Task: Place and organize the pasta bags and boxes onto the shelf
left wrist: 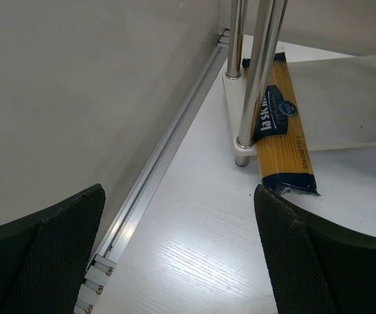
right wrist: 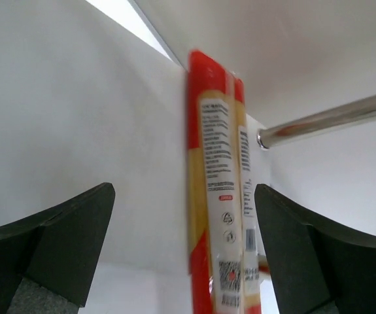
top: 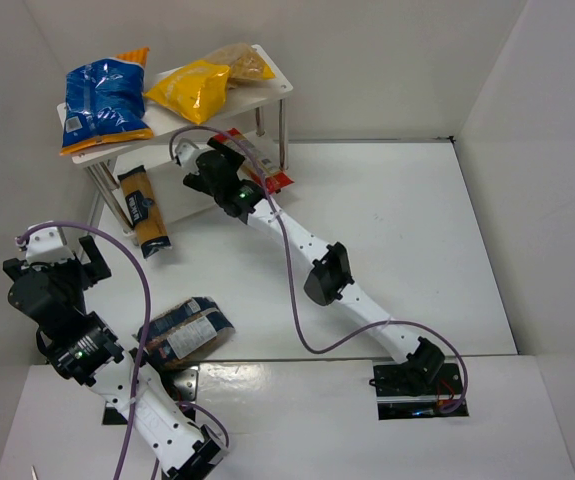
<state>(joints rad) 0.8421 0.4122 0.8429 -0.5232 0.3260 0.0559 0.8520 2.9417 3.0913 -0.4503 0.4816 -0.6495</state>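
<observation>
The right wrist view showed the right tool [right wrist: 182, 196] spread wide, its jaws clear of the red packet [right wrist: 214, 163] under the shelf [top: 264, 96]. The top view hid part of the packet. The left tool [left wrist: 178, 216] gaped wide before the shelf's legs, near the spaghetti pack [left wrist: 282, 131].

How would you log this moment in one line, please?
right fingers: open, clear of red packet | left fingers: open, empty | shelf top: blue bag, yellow bag, tan bag | dark-blue bag: on table
</observation>
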